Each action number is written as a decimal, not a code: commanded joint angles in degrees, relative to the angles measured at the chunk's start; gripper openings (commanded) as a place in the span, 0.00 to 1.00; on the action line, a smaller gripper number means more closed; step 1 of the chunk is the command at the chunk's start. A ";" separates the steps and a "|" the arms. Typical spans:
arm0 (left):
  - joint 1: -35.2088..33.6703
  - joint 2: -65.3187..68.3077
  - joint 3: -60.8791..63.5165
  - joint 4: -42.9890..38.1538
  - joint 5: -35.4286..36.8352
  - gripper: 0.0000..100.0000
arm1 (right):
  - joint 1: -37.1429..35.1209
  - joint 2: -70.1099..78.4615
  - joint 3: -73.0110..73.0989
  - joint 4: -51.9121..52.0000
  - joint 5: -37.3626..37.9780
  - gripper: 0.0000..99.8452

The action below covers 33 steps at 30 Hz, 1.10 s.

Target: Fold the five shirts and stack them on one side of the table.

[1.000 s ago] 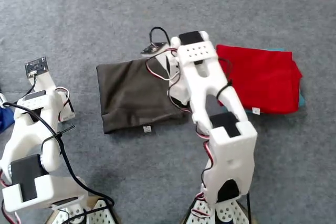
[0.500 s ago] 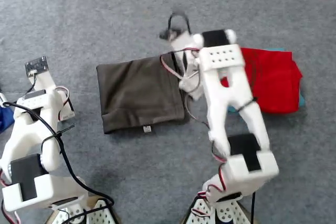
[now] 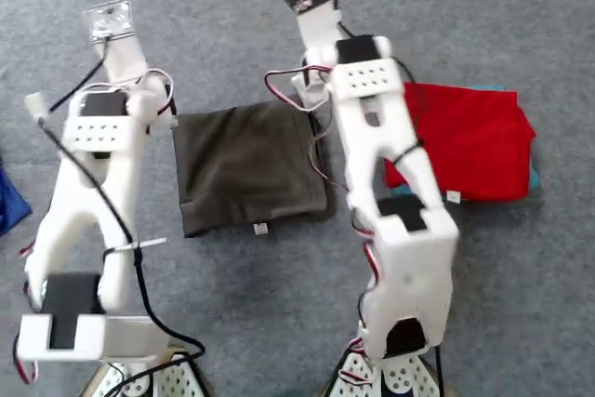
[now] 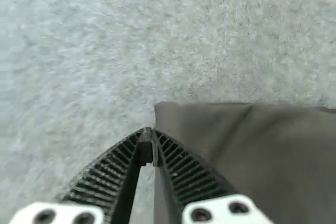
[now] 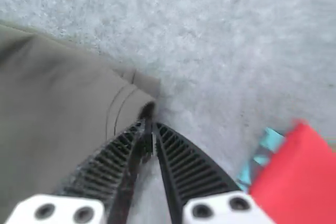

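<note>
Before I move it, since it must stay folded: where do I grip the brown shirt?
Pinch the brown shirt at its two far corners, one per hand, coming down from above: it lies flat, so only edges offer a nip. The left hand and right hand sit there.

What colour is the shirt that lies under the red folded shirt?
It is a teal folded shirt, best seen in the right wrist view.

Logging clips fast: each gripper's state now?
Left gripper: closed at a corner of the brown shirt, grip unclear.
Right gripper: closed at another corner, grip unclear.
</note>
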 commanded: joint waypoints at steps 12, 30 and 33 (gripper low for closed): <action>0.31 30.68 -17.89 -5.10 0.53 0.03 | 6.33 26.24 -30.20 6.59 -0.44 0.01; -0.13 29.10 -33.01 9.41 0.18 0.03 | -0.97 29.23 -57.63 26.81 -0.70 0.01; -1.10 29.10 -30.29 8.97 0.09 0.03 | -0.88 33.36 -54.64 23.82 -0.70 0.01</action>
